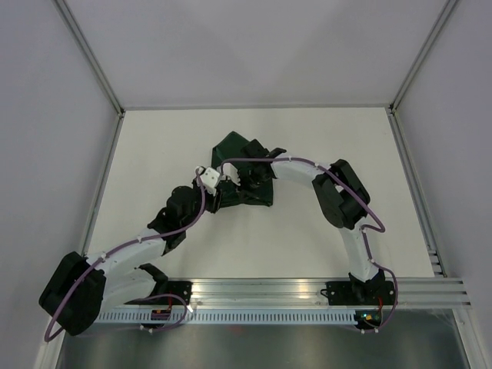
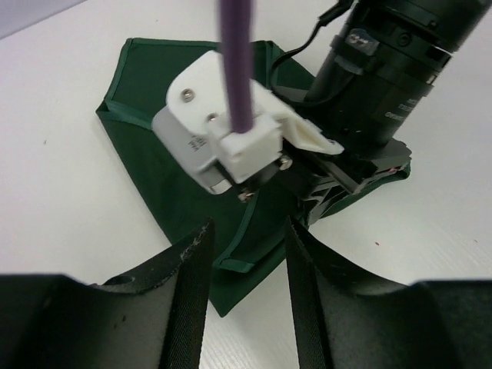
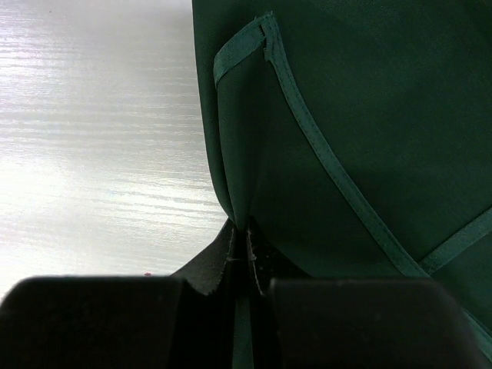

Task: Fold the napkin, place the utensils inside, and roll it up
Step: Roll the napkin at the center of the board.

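Napkin [image 1: 233, 148] is lying partly folded on the table [image 1: 323, 138], far-center. You're pinching a fold of it tight with the right gripper [image 3: 244, 234]. Your left gripper [image 2: 247, 238] is hovering over its near corner, jaws spread apart.

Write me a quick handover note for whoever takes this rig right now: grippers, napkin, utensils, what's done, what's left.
Left gripper: jaws open, over the near corner of the napkin, holding nothing.
Right gripper: jaws shut on a fold of the napkin.
Napkin: partly folded, uneven, hems showing.
Utensils: not visible in any view.
Done: folding begun.
Left: finish the fold, place the utensils inside, roll it up.
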Controlling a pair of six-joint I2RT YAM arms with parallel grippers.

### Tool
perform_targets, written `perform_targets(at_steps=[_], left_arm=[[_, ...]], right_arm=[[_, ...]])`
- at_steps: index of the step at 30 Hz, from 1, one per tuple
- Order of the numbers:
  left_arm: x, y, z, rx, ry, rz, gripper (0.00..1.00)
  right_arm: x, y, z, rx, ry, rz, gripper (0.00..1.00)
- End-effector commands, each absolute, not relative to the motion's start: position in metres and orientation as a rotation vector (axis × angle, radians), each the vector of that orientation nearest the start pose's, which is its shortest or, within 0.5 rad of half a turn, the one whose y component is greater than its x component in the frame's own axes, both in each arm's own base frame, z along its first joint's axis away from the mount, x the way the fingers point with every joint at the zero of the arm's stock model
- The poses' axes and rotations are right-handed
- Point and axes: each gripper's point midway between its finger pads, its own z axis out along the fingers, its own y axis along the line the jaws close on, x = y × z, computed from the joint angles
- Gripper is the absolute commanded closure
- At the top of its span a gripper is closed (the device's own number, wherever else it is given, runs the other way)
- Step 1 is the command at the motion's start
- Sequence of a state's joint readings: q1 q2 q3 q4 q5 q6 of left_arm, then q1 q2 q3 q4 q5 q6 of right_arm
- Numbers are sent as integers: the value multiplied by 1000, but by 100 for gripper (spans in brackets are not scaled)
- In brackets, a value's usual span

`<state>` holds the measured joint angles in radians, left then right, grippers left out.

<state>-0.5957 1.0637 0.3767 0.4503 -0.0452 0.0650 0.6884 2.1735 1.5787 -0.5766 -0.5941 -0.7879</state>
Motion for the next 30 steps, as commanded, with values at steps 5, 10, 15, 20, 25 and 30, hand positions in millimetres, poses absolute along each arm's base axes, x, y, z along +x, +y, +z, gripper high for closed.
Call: perform_targets(at_steps=[5,10,15,20,25,30], left_arm=[[295,-223,152,822,1591,-304,48],[293,-233,142,952,1610,-270,48],[290,-241,143,1018,1596,-297,48],[289,-249,126,1089,1650,-314,48],[287,-252,116,1120,1657,-312,48],[284,-261,108,1161,1663,-307,48]], right_arm=[[294,336,-24,-1936,2031,880,91],[292,334,-26,-1947,2073,899,91],[290,331,-24,-1964,2096,902,92],[289,324,-20,-1978,2126,916,92],[291,315,-19,-1981,2149,906,93],[288,304,-21,-1990,2183,918,94]])
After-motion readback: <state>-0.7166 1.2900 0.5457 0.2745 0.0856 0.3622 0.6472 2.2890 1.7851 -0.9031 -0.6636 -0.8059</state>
